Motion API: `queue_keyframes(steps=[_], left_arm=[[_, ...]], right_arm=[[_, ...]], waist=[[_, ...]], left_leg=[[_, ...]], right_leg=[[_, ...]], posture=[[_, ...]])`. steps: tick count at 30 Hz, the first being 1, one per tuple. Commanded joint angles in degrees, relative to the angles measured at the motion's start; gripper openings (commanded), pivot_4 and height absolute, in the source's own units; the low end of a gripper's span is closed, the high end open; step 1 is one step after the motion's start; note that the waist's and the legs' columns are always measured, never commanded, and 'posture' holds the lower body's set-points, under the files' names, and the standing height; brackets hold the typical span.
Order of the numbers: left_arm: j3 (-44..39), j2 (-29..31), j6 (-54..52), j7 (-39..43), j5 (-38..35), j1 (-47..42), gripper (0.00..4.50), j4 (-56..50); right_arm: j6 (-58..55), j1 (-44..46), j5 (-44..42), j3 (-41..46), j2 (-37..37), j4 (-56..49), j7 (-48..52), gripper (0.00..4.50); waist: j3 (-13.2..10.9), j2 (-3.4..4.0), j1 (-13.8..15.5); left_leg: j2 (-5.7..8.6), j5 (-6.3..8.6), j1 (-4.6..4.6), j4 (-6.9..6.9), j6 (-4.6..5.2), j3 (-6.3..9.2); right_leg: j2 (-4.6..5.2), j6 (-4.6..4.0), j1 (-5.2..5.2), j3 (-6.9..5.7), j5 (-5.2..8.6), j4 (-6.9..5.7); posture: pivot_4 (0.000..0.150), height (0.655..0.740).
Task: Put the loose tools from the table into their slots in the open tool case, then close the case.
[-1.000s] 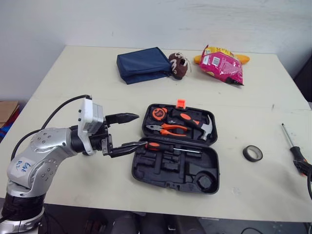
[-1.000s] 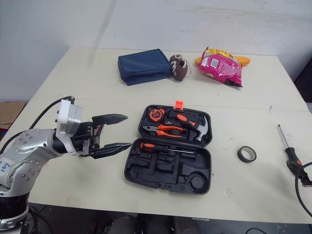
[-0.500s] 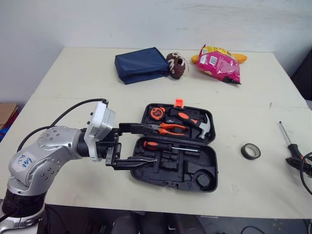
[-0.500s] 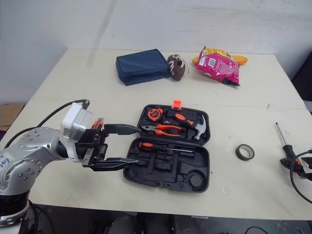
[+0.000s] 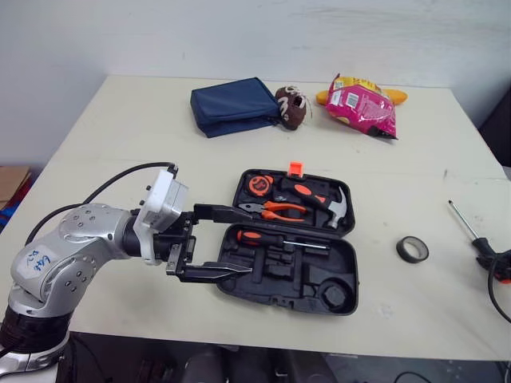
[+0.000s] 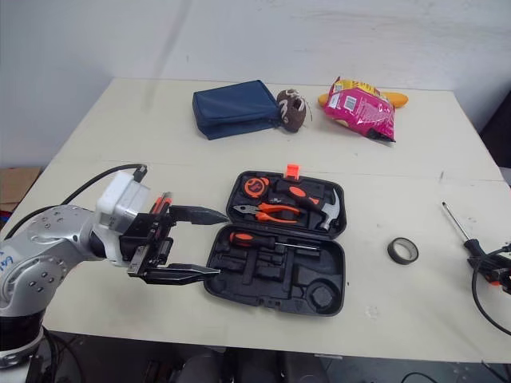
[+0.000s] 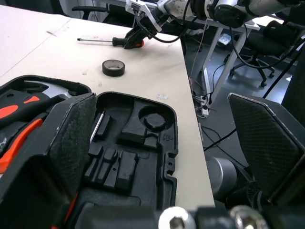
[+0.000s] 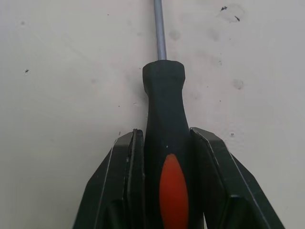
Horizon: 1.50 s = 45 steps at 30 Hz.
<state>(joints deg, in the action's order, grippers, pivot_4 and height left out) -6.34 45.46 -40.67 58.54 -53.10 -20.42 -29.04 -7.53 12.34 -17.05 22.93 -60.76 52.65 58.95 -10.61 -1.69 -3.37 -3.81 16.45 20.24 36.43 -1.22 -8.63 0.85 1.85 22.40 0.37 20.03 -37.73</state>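
Note:
The black tool case point(image 5: 271, 285) lies open in the middle of the table, with a tape measure, orange pliers point(image 5: 275, 211), a hammer and a screwdriver in its slots. My left gripper point(image 5: 247, 242) hovers open at the case's left edge, nothing between its fingers. At the table's right edge, my right gripper point(image 8: 163, 136) is shut on the black-and-orange handle of a loose screwdriver point(image 8: 163, 95), whose shaft point(image 5: 463, 221) points away over the table. A black tape roll point(image 5: 413, 250) lies between case and screwdriver.
A navy pouch point(image 5: 234, 105), a brown toy football point(image 5: 292, 106) and a pink snack bag point(image 5: 363, 102) lie along the table's far side. The left wrist view has the table's front edge point(image 7: 193, 124) just past the case, with chairs beyond.
My right gripper has closed on the screwdriver's handle, and the screwdriver has shifted a little. My left gripper moved right to the case's left edge and stays open.

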Motion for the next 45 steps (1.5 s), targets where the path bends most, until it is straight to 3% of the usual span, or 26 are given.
queue_keyframes(steps=[1,3,5,9,12,16,20,23,31,36,45], left_arm=[[-1.41,0.54,3.23,2.63,1.48,0.01,4.5,0.96],[-1.63,0.6,5.88,4.24,3.6,0.47,4.5,2.34],[-3.26,0.94,11.54,7.01,7.35,2.53,4.5,4.89],[-5.16,3.2,14.51,9.66,9.77,5.1,4.5,7.41],[-6.43,4.74,15.48,9.88,10.88,6.8,4.5,7.03],[-8.38,7.89,15.97,12.05,12.04,10.5,4.5,6.51],[-8.95,9.09,15.51,12.76,11.52,12.86,4.5,5.37],[-8.98,8.97,14.52,11.48,10.81,13.11,4.5,4.19],[-7.22,8.64,11.98,8.81,10.89,13.03,4.5,1.8],[-6.95,8.09,11.36,7.71,10.85,12.97,4.5,0.81],[-6.24,7.34,10.58,6.93,10.9,12.21,4.5,0.99]], right_arm=[[1.82,-0.71,-4.04,3.28,0.06,-11.64,3.16,1.03],[0.76,-2.14,-5.53,3.18,0.51,-19.15,4.86,1.03],[-7.38,-5.47,-10.23,1.43,-0.7,-36.28,7.78,1.03],[-24.84,-7.79,-19.32,0.04,-3.47,-57.15,8.11,1.03],[-35.19,-5.71,-26.19,-3.15,-4.78,-68.52,6.98,1.03],[-46.82,3.26,-33.19,-13.35,-1.1,-80.64,-0.89,1.03],[-50.45,7.73,-30.74,-20.61,0.66,-83.66,-4.86,1.03],[-48.15,11.18,-23.94,-28.4,1.08,-83.95,-5.76,1.03],[-41.98,16.93,-11.6,-39.8,-1.58,-82.15,-0.35,1.03],[-40.7,17.16,-9.92,-41.39,-1.33,-82.49,3.16,1.03],[-42.56,16.88,-6.11,-42.39,1.68,-80.16,0.64,1.03]], waist=[[-0.05,0.08,-0.23],[-0.09,0.23,-0.73],[-0.11,0.27,-0.94],[-0.15,0.29,-1.34],[-0.2,0.21,-1.04],[-0.24,0.08,-1.28],[-0.25,0.05,-1.13],[-0.24,0.04,-0.64],[-0.24,0.04,-0.3],[-0.24,0.04,-0.15],[-0.24,0.03,-0.11]], left_leg=[[-0.01,0.0,0.0,0.0,0.0,0.0],[-0.01,0.0,-0.01,-0.02,-0.02,-0.02],[-0.05,-0.02,-0.04,-0.07,-0.08,0.01],[-0.27,-0.12,0.0,-0.29,-0.37,0.18],[-0.31,-0.11,0.07,-0.33,-0.36,0.24],[-0.28,0.11,0.19,-0.29,-0.19,0.22],[-0.26,0.18,0.47,-0.28,-0.18,0.21],[-0.2,0.16,1.17,-0.07,-0.11,0.21],[-0.22,0.18,1.18,0.01,-0.07,0.17],[-0.24,0.18,1.14,0.08,-0.07,0.17],[-0.28,0.21,1.15,0.5,-0.02,0.18]], right_leg=[[-0.01,0.0,0.02,0.0,0.0,-0.01],[-0.07,0.01,0.05,0.11,-0.01,-0.04],[-0.14,0.02,0.06,0.1,-0.01,-0.06],[-0.38,-0.03,0.23,0.09,0.01,-0.09],[-0.37,-0.06,0.27,0.04,0.03,-0.05],[-0.25,-0.07,0.32,0.04,0.03,0.07],[-0.19,-0.11,0.6,0.04,0.06,0.14],[-0.14,-0.11,1.25,0.03,0.06,0.03],[-0.16,-0.12,1.27,0.04,0.06,0.0],[-0.17,-0.13,1.25,0.04,0.07,-0.08],[-0.17,-0.15,1.19,0.03,0.06,-0.3]], posture=[[0.15,0.74],[0.15,0.74],[0.15,0.74],[0.15,0.74],[0.15,0.74],[0.15,0.74],[0.15,0.74],[0.15,0.74],[0.15,0.74],[0.15,0.74],[0.15,0.74]])
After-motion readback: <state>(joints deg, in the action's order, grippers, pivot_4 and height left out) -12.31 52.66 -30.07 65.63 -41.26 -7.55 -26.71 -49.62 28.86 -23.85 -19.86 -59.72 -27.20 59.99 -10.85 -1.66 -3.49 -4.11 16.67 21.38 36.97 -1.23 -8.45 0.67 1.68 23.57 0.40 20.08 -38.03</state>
